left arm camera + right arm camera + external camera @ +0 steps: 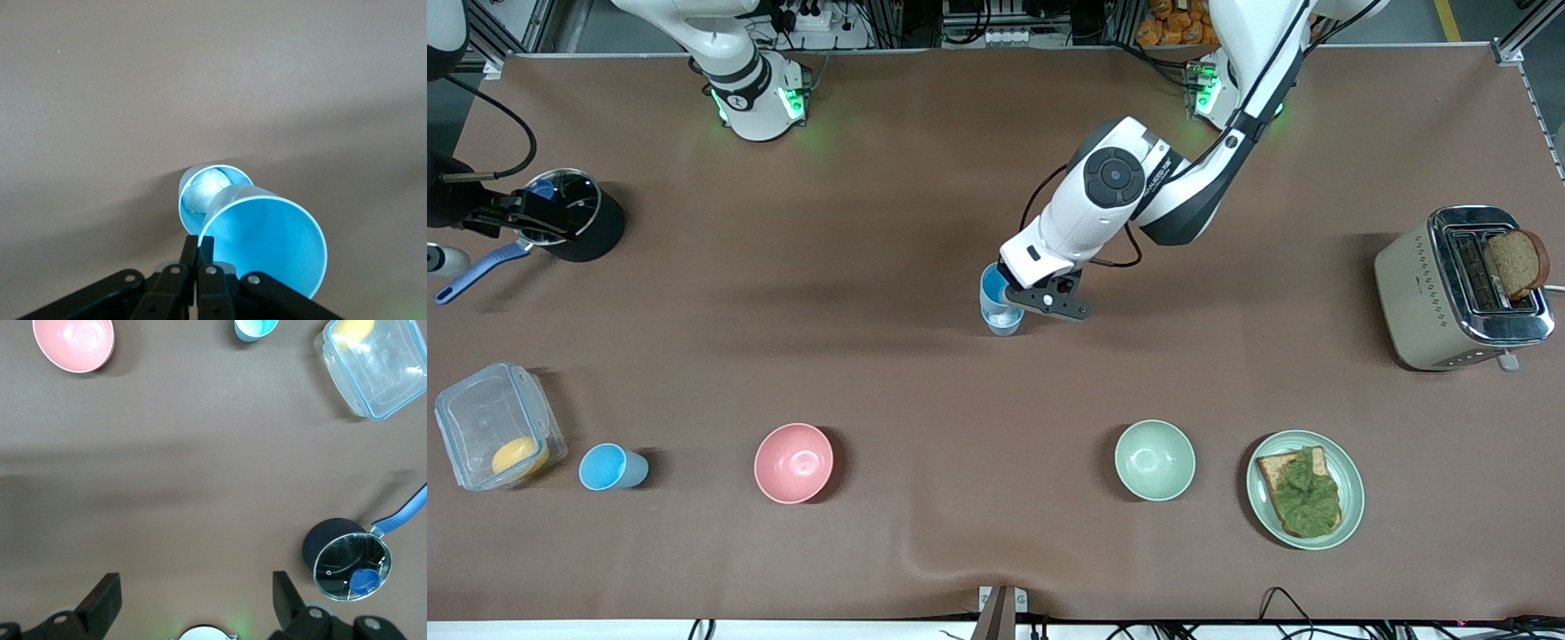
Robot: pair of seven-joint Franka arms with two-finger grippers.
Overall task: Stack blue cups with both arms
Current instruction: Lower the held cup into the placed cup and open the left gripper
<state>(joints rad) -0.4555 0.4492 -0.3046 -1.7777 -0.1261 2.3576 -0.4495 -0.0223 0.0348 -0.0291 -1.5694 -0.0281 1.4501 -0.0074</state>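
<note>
My left gripper (1021,298) is shut on the rim of a blue cup with a bright blue inside (992,286), at the middle of the table. In the left wrist view the fingers (198,243) pinch that cup's (267,247) wall. Its base is at the mouth of a second blue cup with a whitish inside (208,190), which stands on the table (1005,322). I cannot tell whether the base is inside it. Another blue cup (612,467) stands beside the clear container, and also shows in the right wrist view (255,327). My right gripper (193,600) waits high up, open and empty.
A pink bowl (793,462), a pale green bowl (1154,460) and a plate with toast and lettuce (1304,489) lie along the table's near side. A clear container (496,436) and a black pot (574,213) are at the right arm's end. A toaster (1458,284) is at the left arm's end.
</note>
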